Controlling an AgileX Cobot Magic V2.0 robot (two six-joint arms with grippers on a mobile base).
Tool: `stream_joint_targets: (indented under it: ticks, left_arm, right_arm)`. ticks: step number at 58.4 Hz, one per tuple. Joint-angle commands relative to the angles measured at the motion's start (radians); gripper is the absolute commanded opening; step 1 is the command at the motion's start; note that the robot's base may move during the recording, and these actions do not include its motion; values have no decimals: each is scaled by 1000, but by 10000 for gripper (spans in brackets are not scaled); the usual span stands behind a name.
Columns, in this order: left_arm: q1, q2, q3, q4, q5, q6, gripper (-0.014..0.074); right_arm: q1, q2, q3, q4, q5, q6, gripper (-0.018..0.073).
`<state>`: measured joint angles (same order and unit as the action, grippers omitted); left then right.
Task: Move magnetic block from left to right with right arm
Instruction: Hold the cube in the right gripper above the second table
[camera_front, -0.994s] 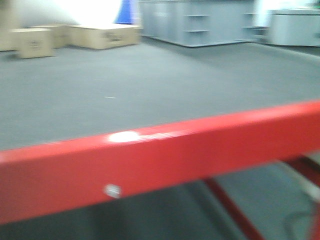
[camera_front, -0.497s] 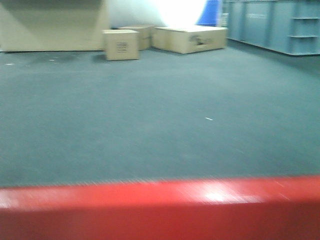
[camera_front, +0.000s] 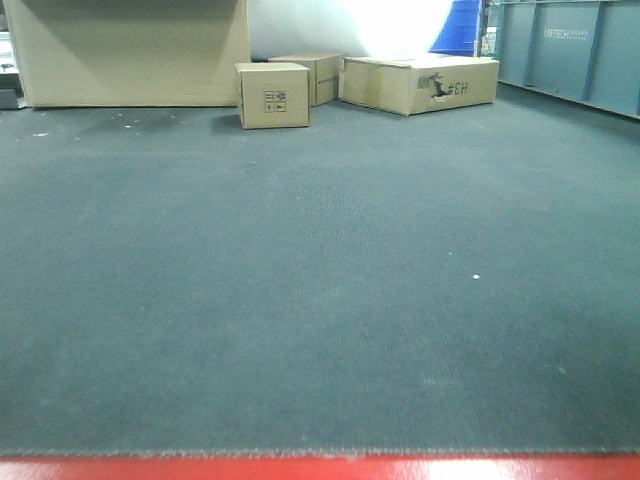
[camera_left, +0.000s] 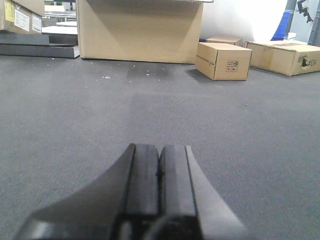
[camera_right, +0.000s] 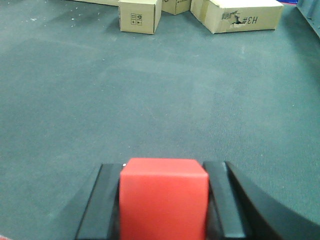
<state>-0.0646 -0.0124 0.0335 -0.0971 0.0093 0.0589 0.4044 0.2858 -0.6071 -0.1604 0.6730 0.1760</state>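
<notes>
Carpet (camera_front: 320, 300) fills the front view, sharp now; a second ago it was smeared with motion. The tall cardboard box (camera_front: 130, 50) and the small cardboard box (camera_front: 273, 95) stand at the carpet's far edge, and both have drifted right across the frame over that second. The red rail (camera_front: 320, 468), which crossed the frame as a broad slanted band, has sunk to a thin strip along the bottom edge.

Reading: the view has swung and looks settled. This is likely mid-carry, not yet the set-down. No worktop shows in any view, so the drop spot can't be judged.

Right gripper (camera_right: 163, 169) points out over the carpet toward the boxes, angled slightly down. Its jaws are clamped on the magnetic block (camera_right: 163, 205), which is square between the pads and off the floor.

Left gripper (camera_left: 160, 170) sits low and level and faces the same boxes. Its fingers are pressed flat together with nothing between them.
</notes>
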Motion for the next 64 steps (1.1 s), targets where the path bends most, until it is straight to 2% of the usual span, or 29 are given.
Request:
stream_joint_targets:
  ticks: [1, 38, 49, 58, 64]
  left_arm:
    - [-6, -10, 7, -5, -90, -7, -126]
    - [-6, -10, 7, -5, -90, -7, -126]
    - [-6, -10, 7, -5, -90, -7, -126]
    - [-6, -10, 7, -5, -90, -7, -126]
    - [-6, -10, 7, -5, -90, -7, -126]
  right_arm:
    - [1, 11, -28, -10, -89, -7, 246]
    - [1, 11, -28, -10, -89, -6, 246]
    - [2, 20, -35, 45, -110, -4, 245]
    - [11, 141, -88, 58, -148, -12, 245]
    - [35, 281, -164, 63, -148, -71, 245]
